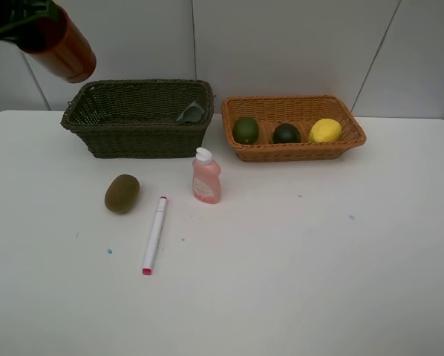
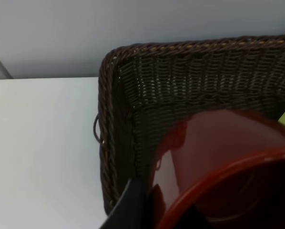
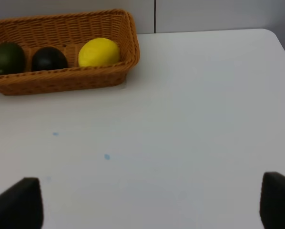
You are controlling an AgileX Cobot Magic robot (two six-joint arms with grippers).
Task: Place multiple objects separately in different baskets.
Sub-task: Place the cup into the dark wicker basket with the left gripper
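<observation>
Two baskets [image 1: 133,137] [image 1: 292,153], two bottles [image 1: 206,178] [image 1: 192,113], two green fruits [image 1: 245,130] [image 1: 286,134], one lemon [image 1: 325,131], one kiwi [image 1: 122,193], one marker [image 1: 154,235], one cup [image 1: 62,46].

No readable text anywhere; the pink bottle [image 1: 206,178] carries a pale label, its print too small to read.

Right fingers [image 3: 18,202] — matte black, blunt, blocky; left fingers [image 2: 128,205] — black, wedge-shaped.

A red plastic cup [image 1: 59,44] hangs tilted above the left end of the deep olive-brown wicker basket [image 1: 136,137], which holds a grey-green bottle [image 1: 192,113]. The shallow orange-tan wicker basket [image 1: 296,152] holds two dark green round fruits [image 1: 246,130] and a yellow lemon [image 1: 325,130]. On the table [image 1: 318,259]: brown kiwi [image 1: 122,193], white pink-tipped marker [image 1: 154,234], upright pink white-capped bottle [image 1: 206,176].
</observation>
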